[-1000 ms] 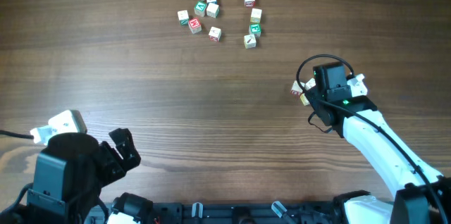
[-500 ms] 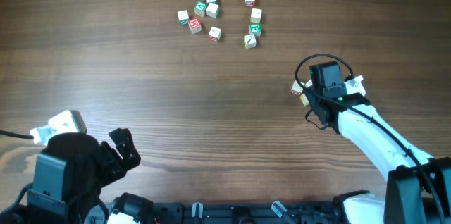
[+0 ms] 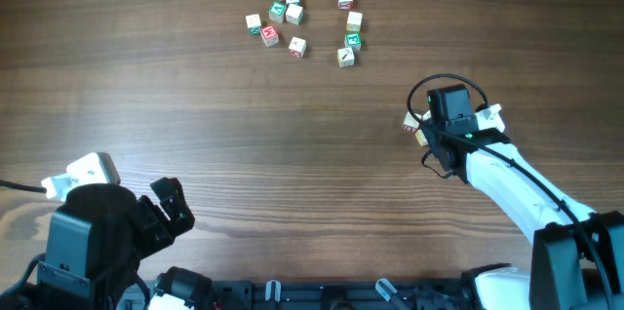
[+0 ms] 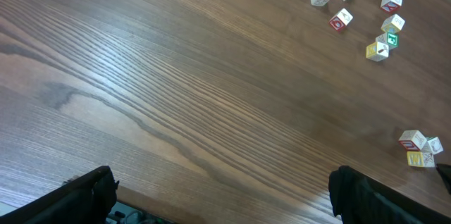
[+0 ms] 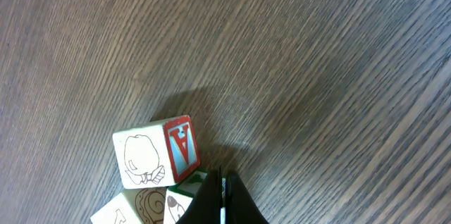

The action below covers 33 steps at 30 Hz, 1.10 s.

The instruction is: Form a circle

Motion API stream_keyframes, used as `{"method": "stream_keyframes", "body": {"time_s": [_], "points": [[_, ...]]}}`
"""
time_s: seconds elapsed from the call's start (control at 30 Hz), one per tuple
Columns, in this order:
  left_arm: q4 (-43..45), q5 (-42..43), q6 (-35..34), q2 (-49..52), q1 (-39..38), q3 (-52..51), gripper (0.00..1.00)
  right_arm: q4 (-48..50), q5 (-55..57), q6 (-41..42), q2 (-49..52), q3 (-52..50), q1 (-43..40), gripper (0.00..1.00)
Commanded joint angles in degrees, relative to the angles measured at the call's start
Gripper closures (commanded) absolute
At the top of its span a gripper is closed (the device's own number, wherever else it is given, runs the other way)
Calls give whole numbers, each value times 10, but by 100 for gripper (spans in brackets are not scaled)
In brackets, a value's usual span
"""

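Observation:
Several tiny pale cubes with red or green faces lie in a loose broken ring [image 3: 312, 22] at the far middle of the table, seen also as the far cubes [image 4: 352, 2] in the left wrist view. Three more cubes [image 3: 413, 125] sit apart at the right. Among them are a red-faced "A" cube [image 5: 156, 157] and a green-framed cube [image 5: 184, 194]. My right gripper [image 5: 222, 185] [image 3: 425, 135] is shut and empty, its tips against the green-framed cube. My left gripper [image 4: 225, 199] [image 3: 174, 208] stands wide open at the near left, far from every cube.
The dark wood table [image 3: 244, 135] stretches between the arms and the far cubes. The three separate cubes [image 4: 421, 149] show at the right edge of the left wrist view. The table's near edge [image 4: 176, 206] lies just below the left fingers.
My right arm has edged slightly left toward the three separate cubes. The cubes and my left arm have not visibly moved.

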Motion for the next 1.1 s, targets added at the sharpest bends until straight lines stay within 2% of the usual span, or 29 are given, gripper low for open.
{"method": "stream_keyframes", "body": {"time_s": [0.0, 1.07], "points": [[1, 3, -6, 1, 3, 0, 0, 1, -5, 2, 7, -5, 1, 96], [1, 3, -6, 1, 3, 0, 0, 0, -29, -9, 7, -5, 1, 96]]}}
